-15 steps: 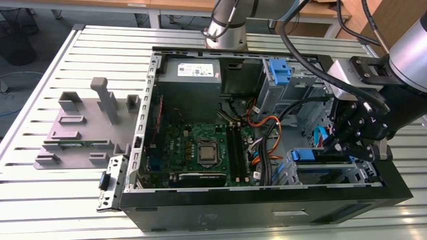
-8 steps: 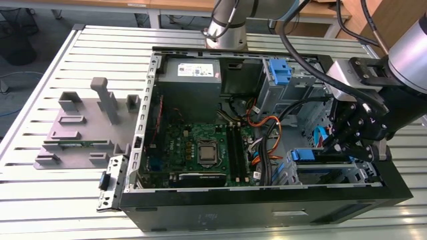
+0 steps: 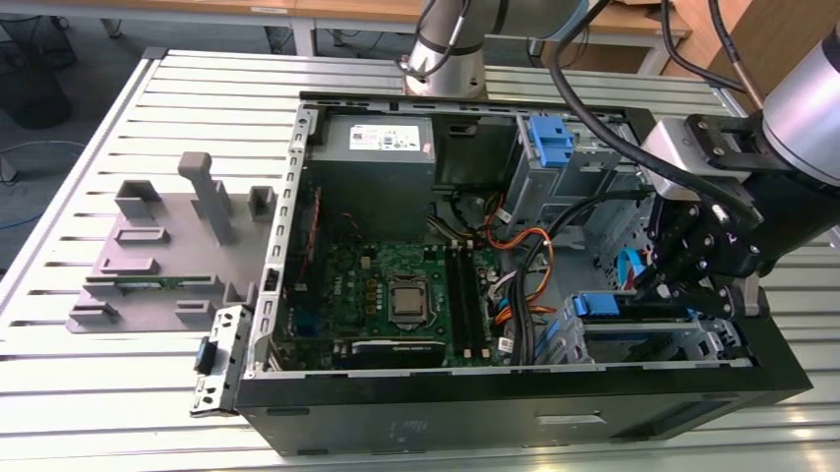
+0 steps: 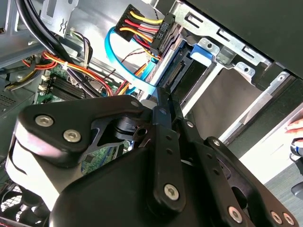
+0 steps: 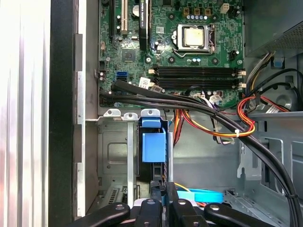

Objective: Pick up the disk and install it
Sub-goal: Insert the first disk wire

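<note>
We see the gripper [image 3: 686, 285] low inside the open case [image 3: 393, 428], at the drive cage [image 3: 656, 339] on the exterior view's right, its fingers [image 5: 163, 198] drawn together in both wrist views, and the disk [image 5: 154, 146] sits edge-on in a cage slot with its blue carrier tab just ahead of the fingertips, apparently not gripped. We judge the main risks to be the disk binding half-seated if it goes in skewed, and the arm snagging the cables [image 5: 199, 106] that run right beside it. We count one disk at the gripper, one more blue carrier [image 3: 549, 138] in the upper bay, one motherboard [image 3: 400, 300], one power supply [image 3: 381, 138] and one grey stand [image 3: 157, 246] outside.
</note>
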Motion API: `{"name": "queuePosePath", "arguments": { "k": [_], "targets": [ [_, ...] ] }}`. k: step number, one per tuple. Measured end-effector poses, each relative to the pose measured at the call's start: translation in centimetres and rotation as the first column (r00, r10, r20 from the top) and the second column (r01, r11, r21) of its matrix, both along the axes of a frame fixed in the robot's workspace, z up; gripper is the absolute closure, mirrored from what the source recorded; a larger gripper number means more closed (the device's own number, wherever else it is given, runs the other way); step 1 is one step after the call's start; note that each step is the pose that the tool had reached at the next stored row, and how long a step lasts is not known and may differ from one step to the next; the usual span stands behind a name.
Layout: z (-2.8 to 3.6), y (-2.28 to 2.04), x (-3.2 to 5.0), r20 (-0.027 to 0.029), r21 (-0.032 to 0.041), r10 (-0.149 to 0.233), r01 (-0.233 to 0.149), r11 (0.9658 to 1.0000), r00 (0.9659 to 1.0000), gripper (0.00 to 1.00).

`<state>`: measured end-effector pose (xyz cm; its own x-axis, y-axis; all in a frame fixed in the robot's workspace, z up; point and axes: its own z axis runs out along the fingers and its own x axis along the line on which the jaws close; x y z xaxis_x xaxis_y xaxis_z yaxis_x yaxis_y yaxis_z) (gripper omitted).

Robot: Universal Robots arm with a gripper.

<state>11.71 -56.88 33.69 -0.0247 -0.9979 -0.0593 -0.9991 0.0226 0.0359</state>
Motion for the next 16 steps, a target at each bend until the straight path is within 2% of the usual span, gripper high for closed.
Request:
{"name": "queuePosePath", "arguments": {
  "k": [16],
  "targets": [
    [-0.20,0.00,-0.10,0.0000,0.0001,0.000,0.000,1.0000,1.0000,0.84]
  ]
}}
